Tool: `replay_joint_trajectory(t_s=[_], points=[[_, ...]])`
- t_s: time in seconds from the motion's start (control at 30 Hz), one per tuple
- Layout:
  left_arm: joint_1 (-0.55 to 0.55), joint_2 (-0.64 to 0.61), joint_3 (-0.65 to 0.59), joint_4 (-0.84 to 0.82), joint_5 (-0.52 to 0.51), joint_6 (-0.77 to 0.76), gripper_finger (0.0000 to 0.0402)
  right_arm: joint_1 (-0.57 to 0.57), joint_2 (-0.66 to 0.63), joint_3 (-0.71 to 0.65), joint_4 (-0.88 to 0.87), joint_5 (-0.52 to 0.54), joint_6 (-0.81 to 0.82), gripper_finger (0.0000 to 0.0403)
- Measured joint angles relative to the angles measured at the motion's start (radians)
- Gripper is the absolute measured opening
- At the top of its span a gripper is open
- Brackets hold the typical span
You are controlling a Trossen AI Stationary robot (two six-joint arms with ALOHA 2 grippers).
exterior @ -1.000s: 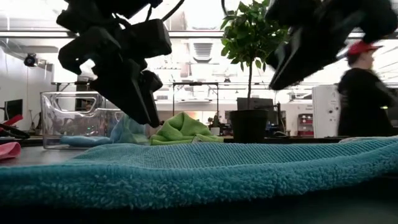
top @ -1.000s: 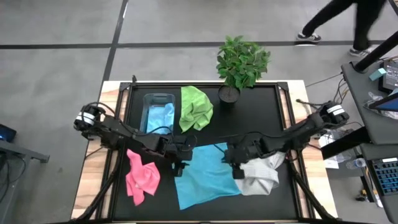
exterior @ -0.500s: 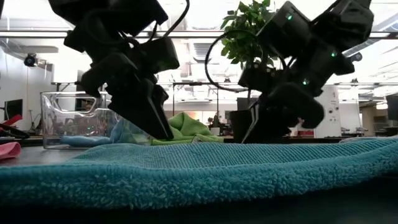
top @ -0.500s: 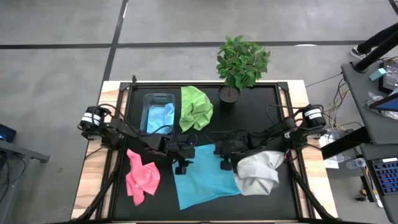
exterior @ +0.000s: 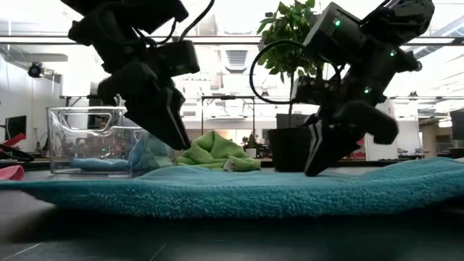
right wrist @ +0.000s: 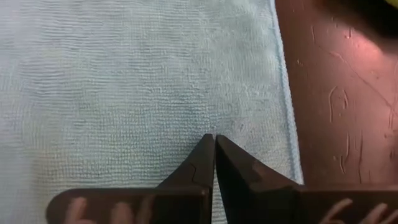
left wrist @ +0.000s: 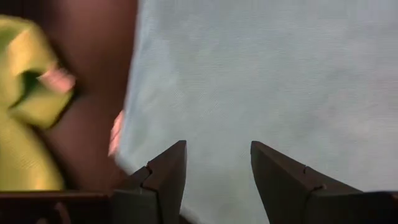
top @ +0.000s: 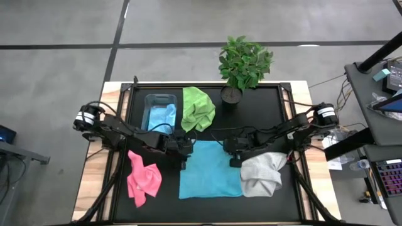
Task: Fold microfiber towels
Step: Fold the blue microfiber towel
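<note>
My left gripper [top: 184,152] spread, right gripper [top: 233,154] pressed together, above the blue towel's [top: 210,171] 12 o'clock edge

Flat blue towel [top: 210,171] between pink towel [top: 143,179] and grey-white towel [top: 262,174], bin [top: 160,113], plant [top: 244,63] behind

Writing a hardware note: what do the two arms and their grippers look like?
Both arms are dark and jointed, with black cables looping along them and a round white-and-black part near each base. The left gripper and right gripper have dark, tapered wedge fingers. Small green lights glow on the right arm.
</note>
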Motion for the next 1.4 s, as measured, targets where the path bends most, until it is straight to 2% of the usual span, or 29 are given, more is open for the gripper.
replay_joint_trajectory(t_s=[0.13,0.37,0.67,0.83,1.1,1.27,1.4], points=[[0.01,-0.007,-0.002,-0.04,-0.041,-0.03,0.0163,0.0,-0.042,0.0,0.036,0.0,0.007,0.0009],[0.016,-0.004,-0.002,-0.041,-0.088,-0.023,0.0163,0.016,-0.041,-0.004,0.143,0.001,0.019,0.0008],[0.02,-0.007,0.013,0.055,-0.1,-0.023,0.0163,0.016,-0.041,-0.004,0.237,0.011,0.009,0.0009],[-0.007,-0.101,0.058,0.048,-0.1,0.055,0.0163,0.012,-0.023,0.013,0.331,0.01,0.006,0.0009],[-0.012,-0.329,-0.009,0.09,-0.168,0.172,0.0163,-0.04,0.108,0.195,0.317,-0.066,-0.051,0.0009],[-0.011,-0.42,-0.094,0.24,-0.191,0.325,0.0163,-0.078,0.19,0.336,0.205,-0.091,-0.093,0.0009],[-0.006,-0.471,-0.171,0.375,-0.208,0.448,0.0163,-0.115,0.255,0.452,0.088,-0.199,-0.101,0.0019]])
